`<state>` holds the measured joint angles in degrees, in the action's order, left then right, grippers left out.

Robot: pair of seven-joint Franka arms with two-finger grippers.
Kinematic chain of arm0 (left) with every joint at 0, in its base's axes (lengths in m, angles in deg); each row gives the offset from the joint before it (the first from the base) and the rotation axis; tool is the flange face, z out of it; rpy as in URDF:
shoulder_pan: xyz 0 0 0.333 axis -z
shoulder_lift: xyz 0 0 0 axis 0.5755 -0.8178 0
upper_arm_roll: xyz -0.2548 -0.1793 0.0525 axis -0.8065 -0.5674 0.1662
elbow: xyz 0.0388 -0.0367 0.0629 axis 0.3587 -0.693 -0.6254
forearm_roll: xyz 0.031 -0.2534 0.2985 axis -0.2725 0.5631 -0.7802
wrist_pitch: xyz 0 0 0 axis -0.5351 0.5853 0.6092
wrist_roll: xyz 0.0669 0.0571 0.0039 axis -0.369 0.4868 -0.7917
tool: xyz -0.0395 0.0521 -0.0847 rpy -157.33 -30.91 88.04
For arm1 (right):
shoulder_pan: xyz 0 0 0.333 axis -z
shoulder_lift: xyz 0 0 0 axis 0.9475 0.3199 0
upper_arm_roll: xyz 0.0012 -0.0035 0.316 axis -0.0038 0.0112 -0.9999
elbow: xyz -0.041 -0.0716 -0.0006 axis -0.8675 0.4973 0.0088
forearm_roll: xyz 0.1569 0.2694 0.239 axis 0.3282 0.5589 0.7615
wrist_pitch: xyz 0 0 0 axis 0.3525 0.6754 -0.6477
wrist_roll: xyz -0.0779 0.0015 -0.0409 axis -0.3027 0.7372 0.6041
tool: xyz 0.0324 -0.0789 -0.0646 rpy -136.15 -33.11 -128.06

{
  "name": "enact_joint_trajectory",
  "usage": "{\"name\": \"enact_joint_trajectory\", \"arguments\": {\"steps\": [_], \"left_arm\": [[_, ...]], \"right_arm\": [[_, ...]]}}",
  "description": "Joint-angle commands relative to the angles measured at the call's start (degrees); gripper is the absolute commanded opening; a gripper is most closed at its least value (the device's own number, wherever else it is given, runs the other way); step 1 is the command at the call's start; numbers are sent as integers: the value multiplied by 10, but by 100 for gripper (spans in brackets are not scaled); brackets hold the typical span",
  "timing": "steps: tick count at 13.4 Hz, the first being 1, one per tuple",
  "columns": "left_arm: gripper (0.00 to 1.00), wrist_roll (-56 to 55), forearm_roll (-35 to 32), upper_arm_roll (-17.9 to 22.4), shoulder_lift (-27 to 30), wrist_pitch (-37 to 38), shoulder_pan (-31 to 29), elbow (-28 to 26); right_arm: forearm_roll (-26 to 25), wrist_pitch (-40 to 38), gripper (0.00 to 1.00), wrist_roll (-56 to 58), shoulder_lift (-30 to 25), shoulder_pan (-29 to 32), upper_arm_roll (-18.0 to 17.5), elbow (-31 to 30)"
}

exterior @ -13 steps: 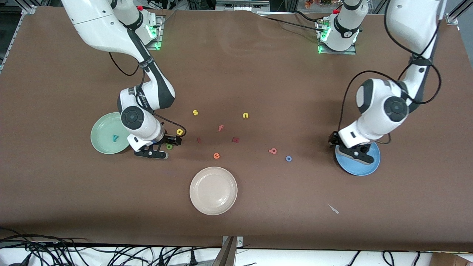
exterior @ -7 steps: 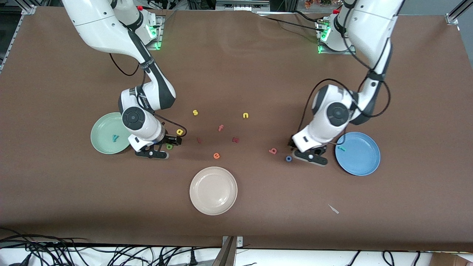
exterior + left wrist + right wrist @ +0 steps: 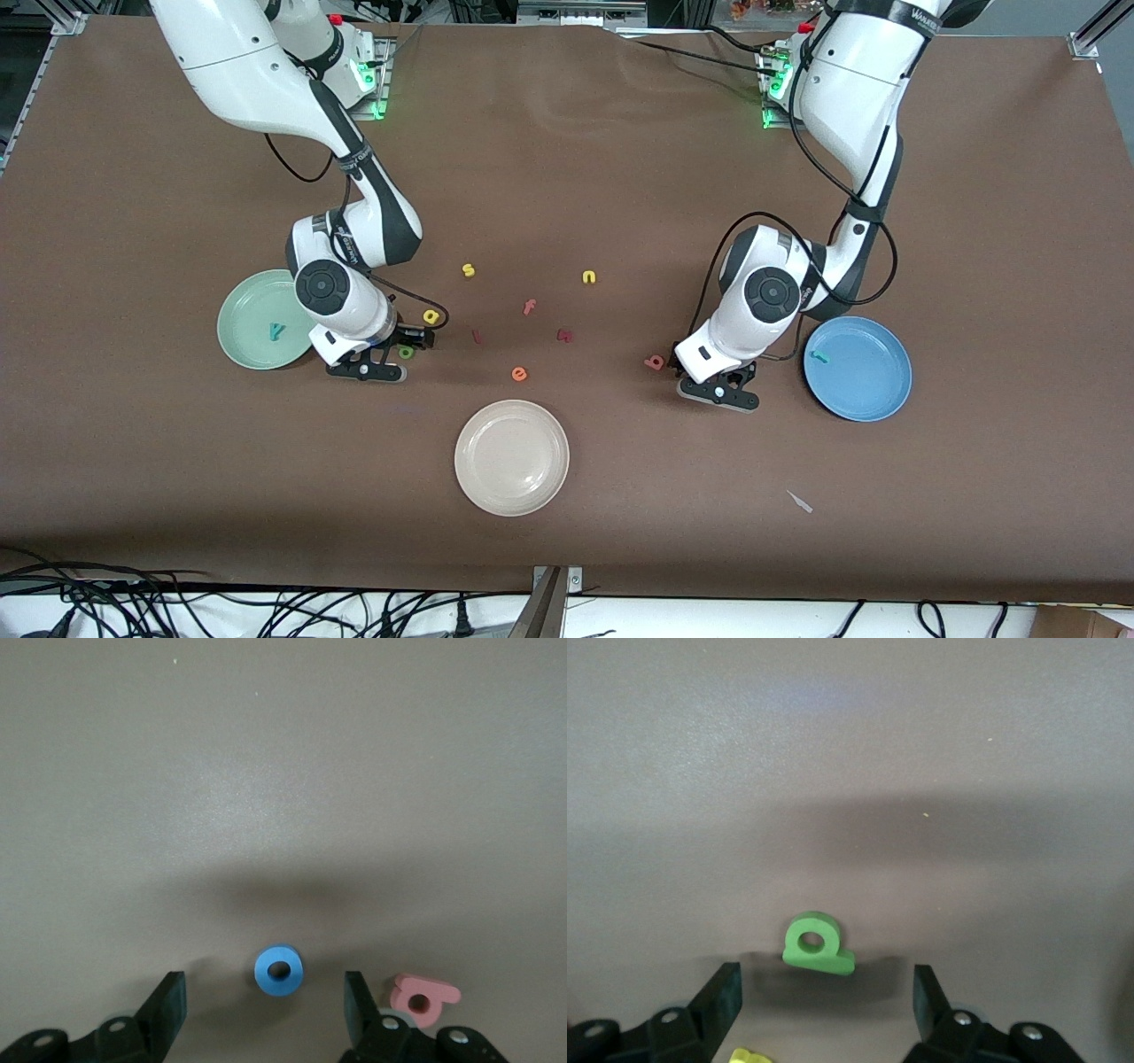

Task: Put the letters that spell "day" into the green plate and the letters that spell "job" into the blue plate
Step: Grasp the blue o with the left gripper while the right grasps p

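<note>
- Left gripper (image 3: 264, 1010): jaws apart, low over the table, straddling the blue "o" (image 3: 279, 970); nothing clamped yet.
- Right gripper (image 3: 826, 1001): jaws apart too, bracketing the green "d" (image 3: 817, 945); not yet touching it.
- Teal "y" (image 3: 277, 331) already in the green plate (image 3: 244, 346), toward the right arm's end of the table; teal "j" (image 3: 820, 357) in the blue plate (image 3: 873, 399), toward the left arm's end.
- Yellow "a" (image 3: 431, 315) on the bare table just beside the "d", a little farther from the front camera; pink "b" (image 3: 423, 997) just beside one left fingertip.
- Risk on the left: could nudge the "b" sideways on closing, being so close to that finger; round "o" could also squirt out of an off-centre pinch.
- Risk on the right: flat "d" likely to pivot if gripped on bowl and stem unevenly, or be pushed into the "a".
- "d" lying flat, stem as long axis running across the gap between the fingers, bowl bulging away from the wrist.
- "o": a ring, no long axis.
</note>
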<state>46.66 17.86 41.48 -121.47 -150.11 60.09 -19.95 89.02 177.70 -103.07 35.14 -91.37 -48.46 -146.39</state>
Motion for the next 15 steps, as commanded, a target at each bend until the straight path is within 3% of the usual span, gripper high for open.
{"name": "enact_joint_trajectory", "arguments": {"steps": [1,5,8,9,12,13,15], "left_arm": [[79,1,14,5,-18,-4,8,18],[76,1,12,6,-38,-30,11,18],[66,2,12,12,-38,-30,19,18],[57,5,11,15,-39,-30,19,17],[17,9,6,16,-38,-30,22,15],[9,10,6,17,-38,-30,23,16],[4,15,5,28,-32,-30,29,15]], "right_arm": [[-1,7,81,11,11,3,-2,9],[-1,8,66,11,15,3,-3,9],[0,8,56,11,15,3,-3,9],[0,8,53,11,15,3,-3,9],[1,8,43,11,15,3,-3,9],[1,8,42,10,15,3,-3,9],[8,8,41,11,15,3,-3,9]]}}
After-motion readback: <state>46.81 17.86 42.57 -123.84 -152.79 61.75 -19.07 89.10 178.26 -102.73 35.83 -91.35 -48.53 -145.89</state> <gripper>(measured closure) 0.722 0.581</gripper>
